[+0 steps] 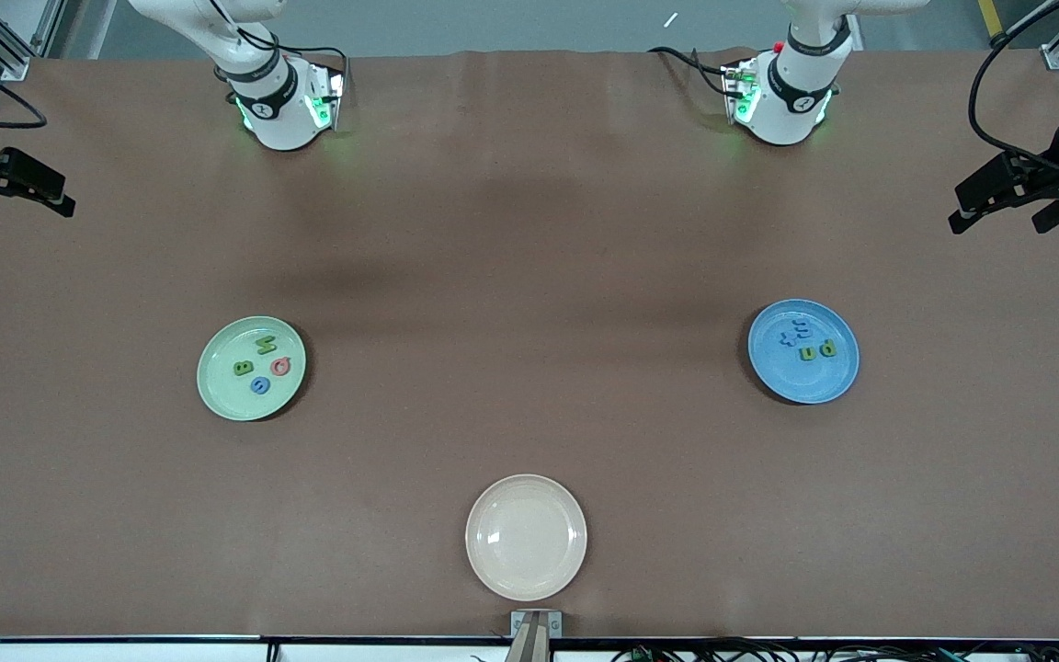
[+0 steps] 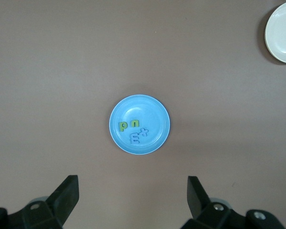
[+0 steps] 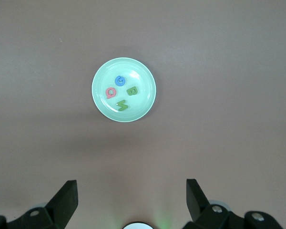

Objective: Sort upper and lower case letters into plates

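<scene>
Judging by letters lying sorted in the green plate [image 1: 217, 395] and blue plate [image 1: 773, 382], the left pincer [image 2: 132, 200] and right pincer [image 3: 131, 200] are held apart, raised, waiting.

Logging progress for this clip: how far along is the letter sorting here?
It looks finished. Four letters lie in the mint green plate, four more in the blue plate, and the cream-white plate holds none; no loose letters show on the table. Nothing is in hand: the left gripper and right gripper wait at their table ends, fingers open. Nothing visible remains to sort.
</scene>
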You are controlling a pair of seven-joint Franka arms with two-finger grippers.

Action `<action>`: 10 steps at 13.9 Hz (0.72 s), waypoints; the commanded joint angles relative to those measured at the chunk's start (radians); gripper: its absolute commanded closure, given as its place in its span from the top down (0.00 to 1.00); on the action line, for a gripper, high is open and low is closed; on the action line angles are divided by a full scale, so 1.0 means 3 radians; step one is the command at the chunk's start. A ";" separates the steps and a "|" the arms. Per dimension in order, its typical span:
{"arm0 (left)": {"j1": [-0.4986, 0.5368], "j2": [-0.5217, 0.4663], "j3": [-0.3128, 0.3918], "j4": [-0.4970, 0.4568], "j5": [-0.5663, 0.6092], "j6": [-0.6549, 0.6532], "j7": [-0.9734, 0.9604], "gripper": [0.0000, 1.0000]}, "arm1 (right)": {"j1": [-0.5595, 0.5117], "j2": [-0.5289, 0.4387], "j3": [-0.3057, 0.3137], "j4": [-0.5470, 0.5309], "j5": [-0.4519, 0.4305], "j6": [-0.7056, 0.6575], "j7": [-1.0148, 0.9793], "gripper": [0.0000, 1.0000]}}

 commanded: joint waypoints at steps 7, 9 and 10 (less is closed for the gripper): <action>0.0035 0.0034 0.0012 0.0075 -0.0035 -0.0078 0.0010 1.00 | -0.0043 -0.0092 0.0044 -0.0084 0.0046 0.0105 -0.0028 1.00; 0.0055 0.0034 0.0007 0.0075 -0.0035 -0.0078 0.0030 1.00 | -0.0043 -0.0092 0.0044 -0.0084 0.0046 0.0105 -0.0028 1.00; 0.0086 0.0034 -0.0008 0.0075 -0.0035 -0.0078 0.0040 1.00 | -0.0043 -0.0092 0.0044 -0.0084 0.0046 0.0105 -0.0033 1.00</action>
